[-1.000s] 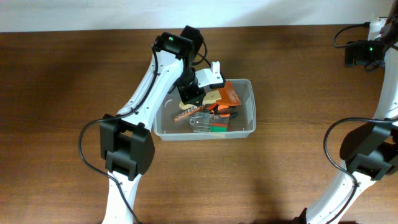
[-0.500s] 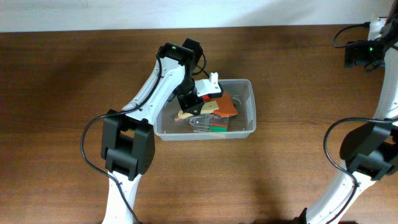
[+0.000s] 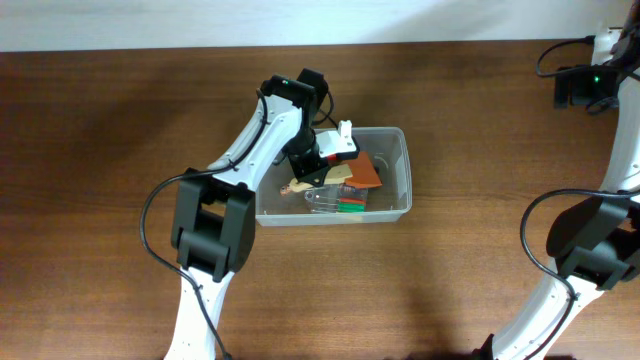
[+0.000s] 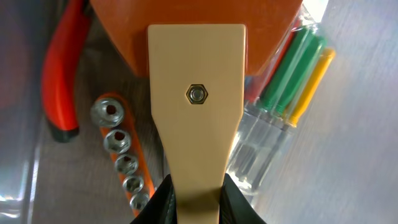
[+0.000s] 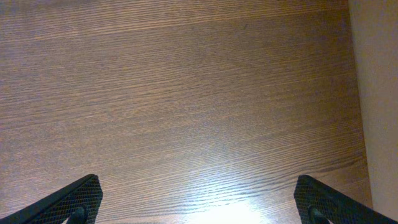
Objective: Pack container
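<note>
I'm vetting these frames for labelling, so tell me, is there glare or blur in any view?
Right wrist view: bright glare on the table at the bottom edge, grain otherwise sharp. Left wrist view: the wooden handle in the left gripper is crisp, white glare top right near the screwdrivers. Overhead view: sharp, dimmer left of the container.

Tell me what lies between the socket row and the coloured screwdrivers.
The tan handle, which the left gripper grips; the left wrist view shows it.
</note>
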You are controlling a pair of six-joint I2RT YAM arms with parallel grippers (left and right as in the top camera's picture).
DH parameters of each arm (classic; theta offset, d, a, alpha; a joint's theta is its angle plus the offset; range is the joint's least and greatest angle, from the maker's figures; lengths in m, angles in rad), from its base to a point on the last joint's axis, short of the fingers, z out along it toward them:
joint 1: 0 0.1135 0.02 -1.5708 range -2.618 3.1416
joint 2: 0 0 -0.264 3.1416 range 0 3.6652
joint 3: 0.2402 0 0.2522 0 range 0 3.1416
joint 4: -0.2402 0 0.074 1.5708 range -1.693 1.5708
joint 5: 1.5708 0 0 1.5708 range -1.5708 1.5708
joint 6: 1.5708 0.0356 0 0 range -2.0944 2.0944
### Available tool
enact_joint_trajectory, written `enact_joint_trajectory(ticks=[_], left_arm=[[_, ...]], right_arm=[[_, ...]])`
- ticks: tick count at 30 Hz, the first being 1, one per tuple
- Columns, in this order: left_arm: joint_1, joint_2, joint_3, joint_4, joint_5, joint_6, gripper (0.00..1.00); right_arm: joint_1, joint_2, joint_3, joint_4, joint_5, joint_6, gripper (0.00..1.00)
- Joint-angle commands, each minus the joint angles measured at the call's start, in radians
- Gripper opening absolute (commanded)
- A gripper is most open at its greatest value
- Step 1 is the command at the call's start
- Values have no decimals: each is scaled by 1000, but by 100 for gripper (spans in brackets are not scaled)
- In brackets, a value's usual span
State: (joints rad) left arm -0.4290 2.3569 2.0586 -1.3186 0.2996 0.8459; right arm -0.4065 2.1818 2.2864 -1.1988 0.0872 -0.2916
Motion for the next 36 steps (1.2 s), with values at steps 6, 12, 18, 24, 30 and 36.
enact_joint_trajectory(ticks=[6, 12, 18, 24, 30, 36], left_arm=[[6, 1, 1, 3, 26, 15, 45], [6, 1, 18, 2, 27, -13, 52], [11, -5, 179, -30, 27, -60, 53], [47, -14, 531, -112, 27, -75, 76], [126, -32, 880, -202, 26, -75, 99], [264, -77, 1081, -334, 26, -75, 99]], right_arm=[[-6, -8, 1, 3, -5, 0, 99], [-6, -8, 1, 3, -5, 0, 99], [-6, -8, 1, 3, -5, 0, 99], [-6, -8, 1, 3, -5, 0, 99], [-6, -8, 1, 3, -5, 0, 99], [-6, -8, 1, 3, -5, 0, 99]])
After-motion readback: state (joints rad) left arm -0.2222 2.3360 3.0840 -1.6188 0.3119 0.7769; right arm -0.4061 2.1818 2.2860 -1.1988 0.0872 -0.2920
